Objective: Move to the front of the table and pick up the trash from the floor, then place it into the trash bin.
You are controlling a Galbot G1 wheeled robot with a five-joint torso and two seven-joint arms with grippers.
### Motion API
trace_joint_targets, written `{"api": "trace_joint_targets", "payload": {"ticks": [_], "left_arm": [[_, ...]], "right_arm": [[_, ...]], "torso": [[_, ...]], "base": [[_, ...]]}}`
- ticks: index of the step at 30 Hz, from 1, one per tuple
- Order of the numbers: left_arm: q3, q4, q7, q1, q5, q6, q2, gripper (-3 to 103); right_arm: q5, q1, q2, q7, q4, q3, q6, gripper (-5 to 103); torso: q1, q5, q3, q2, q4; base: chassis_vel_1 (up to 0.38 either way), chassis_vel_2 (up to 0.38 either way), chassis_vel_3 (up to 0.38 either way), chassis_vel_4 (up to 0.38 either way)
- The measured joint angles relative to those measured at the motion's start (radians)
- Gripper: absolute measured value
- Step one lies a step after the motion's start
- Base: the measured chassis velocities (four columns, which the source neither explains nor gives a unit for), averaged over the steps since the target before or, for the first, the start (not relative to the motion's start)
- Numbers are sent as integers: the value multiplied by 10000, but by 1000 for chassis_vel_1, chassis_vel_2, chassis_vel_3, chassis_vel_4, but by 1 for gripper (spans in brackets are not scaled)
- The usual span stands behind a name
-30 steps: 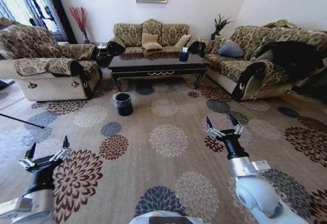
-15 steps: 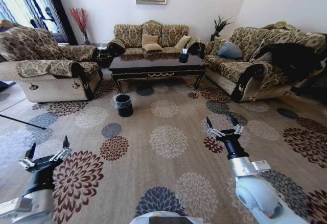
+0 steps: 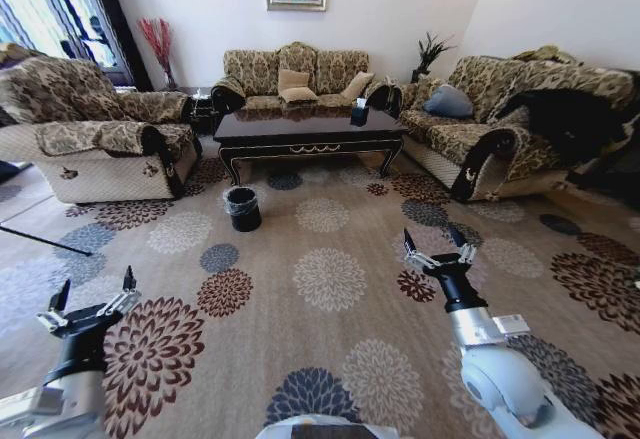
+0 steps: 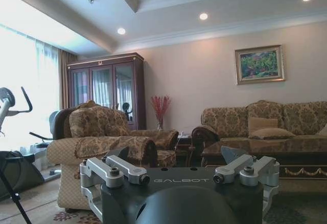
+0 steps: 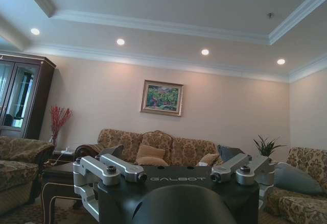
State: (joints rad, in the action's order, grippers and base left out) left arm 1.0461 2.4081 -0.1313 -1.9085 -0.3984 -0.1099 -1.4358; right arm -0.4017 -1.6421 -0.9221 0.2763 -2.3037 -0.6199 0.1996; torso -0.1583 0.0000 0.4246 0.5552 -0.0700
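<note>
The dark glossy table (image 3: 305, 129) stands across the room on a flowered carpet, ringed by sofas. Its edge also shows in the left wrist view (image 4: 265, 155) and the right wrist view (image 5: 53, 175). The black trash bin (image 3: 242, 207) with a clear liner sits on the carpet in front of the table's left end. The trash is out of view on the patterned carpet. My left gripper (image 3: 93, 294) (image 4: 176, 155) hangs open low on the left. My right gripper (image 3: 438, 244) (image 5: 171, 155) is open, raised over the carpet on the right. Both are empty and well short of the bin.
Patterned sofas stand on the left (image 3: 95, 139), at the back (image 3: 295, 71) and on the right (image 3: 500, 124). A dark tissue box (image 3: 359, 113) sits on the table. A thin black rod (image 3: 45, 241) lies over the carpet at the left. Open carpet stretches between me and the bin.
The whole picture has shifted slightly: table and bin sit a little lower, so the camera has moved. Both arms hold the same pose.
</note>
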Motion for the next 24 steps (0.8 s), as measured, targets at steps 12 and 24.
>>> {"api": "trace_joint_targets", "payload": {"ticks": [12, 24], "left_arm": [[0, 0, 0, 0, 0, 0, 0, 100], [0, 0, 0, 0, 0, 0, 0, 100]], "right_arm": [[0, 0, 0, 0, 0, 0, 0, 100], [0, 0, 0, 0, 0, 0, 0, 100]], "torso": [[-187, 0, 299, 482, 0], [-404, 0, 614, 1015, 0]], "base": [[0, 0, 0, 0], [0, 0, 0, 0]]}}
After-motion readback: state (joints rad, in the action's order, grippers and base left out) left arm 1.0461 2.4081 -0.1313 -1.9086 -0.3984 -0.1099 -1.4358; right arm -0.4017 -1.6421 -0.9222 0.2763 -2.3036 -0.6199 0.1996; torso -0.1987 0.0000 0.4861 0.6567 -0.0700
